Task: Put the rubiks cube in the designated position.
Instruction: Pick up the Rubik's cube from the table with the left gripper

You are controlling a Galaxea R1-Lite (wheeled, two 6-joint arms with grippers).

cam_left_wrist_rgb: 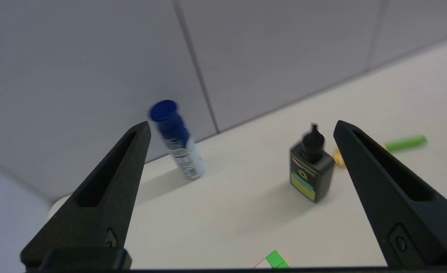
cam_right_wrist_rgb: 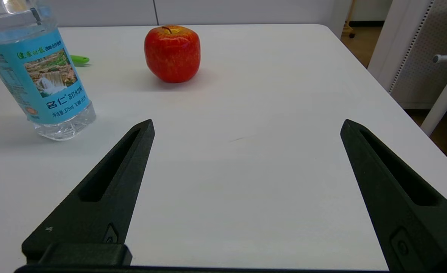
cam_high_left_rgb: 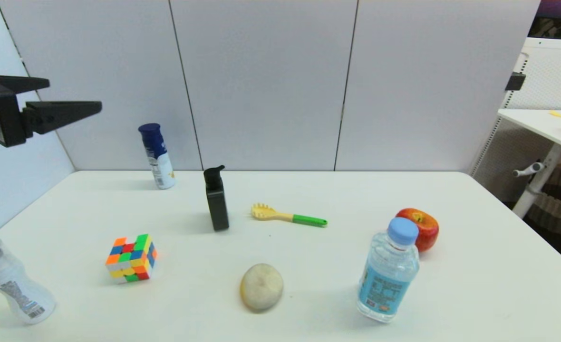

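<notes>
The water bottle [cam_high_left_rgb: 388, 270] stands capped, clear liquid inside, just in front of the apple [cam_high_left_rgb: 419, 228]. The left gripper [cam_high_left_rgb: 73, 96] hangs high at the table's left — fingers spread wide, holding nothing. The right gripper [cam_right_wrist_rgb: 246, 129] sits low near the right side, fingers wide too. The rubiks cube [cam_high_left_rgb: 131, 258] rests flat at front left, one corner toward the robot.

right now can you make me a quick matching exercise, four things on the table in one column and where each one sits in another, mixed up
Things:
1. rubiks cube
2. apple
3. black pump bottle
4. pasta fork

Places:
A. just behind the water bottle, on the robot's right
B. lying flat, right of the black pump bottle
C. front left of the table, alone
D. upright near the table's middle

Pairs: 1-C, 2-A, 3-D, 4-B
</notes>
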